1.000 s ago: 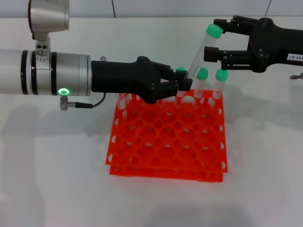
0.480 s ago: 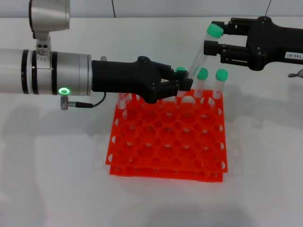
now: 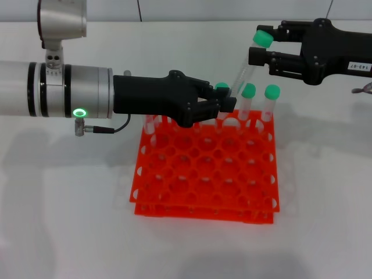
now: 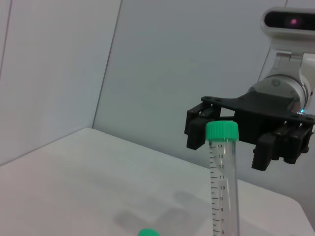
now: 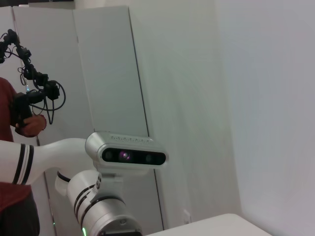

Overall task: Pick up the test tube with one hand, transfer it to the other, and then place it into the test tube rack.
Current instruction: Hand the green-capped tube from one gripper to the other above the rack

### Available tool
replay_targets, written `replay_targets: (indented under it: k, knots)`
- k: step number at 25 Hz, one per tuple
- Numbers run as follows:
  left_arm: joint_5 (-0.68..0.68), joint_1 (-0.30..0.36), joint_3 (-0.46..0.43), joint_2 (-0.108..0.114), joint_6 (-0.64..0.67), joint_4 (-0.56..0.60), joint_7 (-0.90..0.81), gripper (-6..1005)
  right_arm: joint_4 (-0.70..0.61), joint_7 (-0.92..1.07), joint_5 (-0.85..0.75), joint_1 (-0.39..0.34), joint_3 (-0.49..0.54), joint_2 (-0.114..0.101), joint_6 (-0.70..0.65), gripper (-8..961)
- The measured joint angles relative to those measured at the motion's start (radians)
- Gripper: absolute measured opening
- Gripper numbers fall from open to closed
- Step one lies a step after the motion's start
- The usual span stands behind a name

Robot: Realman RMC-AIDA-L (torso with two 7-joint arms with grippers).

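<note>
Test tube, left wrist view: printed graduation scale down its clear wall, numerals 14, 13, 12, 11, 10, 9, 8, 7, 6 readable below the green cap.

Right claw, head view: white label with upside-down print, illegible.

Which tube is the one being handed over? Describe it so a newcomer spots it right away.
Start at the orange rack mid-table and look to its far edge, where the left gripper pinches a tube low down. That test tube leans up toward the right gripper. Unlike the green-capped tubes standing upright in the rack's holes, it is tilted and lifted above them.
</note>
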Motion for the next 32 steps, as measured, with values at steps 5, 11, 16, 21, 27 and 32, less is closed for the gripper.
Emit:
replay_targets:
  k: [5, 11, 16, 21, 27, 32]
  knots:
    - [0.0, 0.0, 0.002, 0.0, -0.001, -0.001, 0.0, 192, 0.0, 0.0, 0.0, 0.001, 0.0, 0.0, 0.002, 479]
    - [-0.001, 0.0, 0.006, 0.0, -0.001, -0.001, 0.0, 191, 0.007, 0.0, 0.0, 0.002, 0.0, 0.0, 0.011, 447]
    - [-0.001, -0.002, 0.011, 0.0, -0.001, -0.001, 0.0, 186, 0.021, -0.001, 0.0, 0.011, 0.0, 0.0, 0.013, 419]
    - [-0.001, -0.002, 0.013, 0.0, -0.002, -0.001, 0.0, 181, 0.026, -0.002, 0.0, 0.016, 0.0, 0.0, 0.013, 340]
    - [-0.004, -0.003, 0.013, -0.002, -0.002, -0.001, 0.0, 175, 0.026, -0.006, 0.0, 0.023, -0.001, 0.0, 0.014, 290]
    - [-0.003, -0.003, 0.013, -0.002, -0.002, -0.001, 0.0, 169, 0.026, -0.007, 0.002, 0.025, -0.01, 0.0, 0.017, 283]
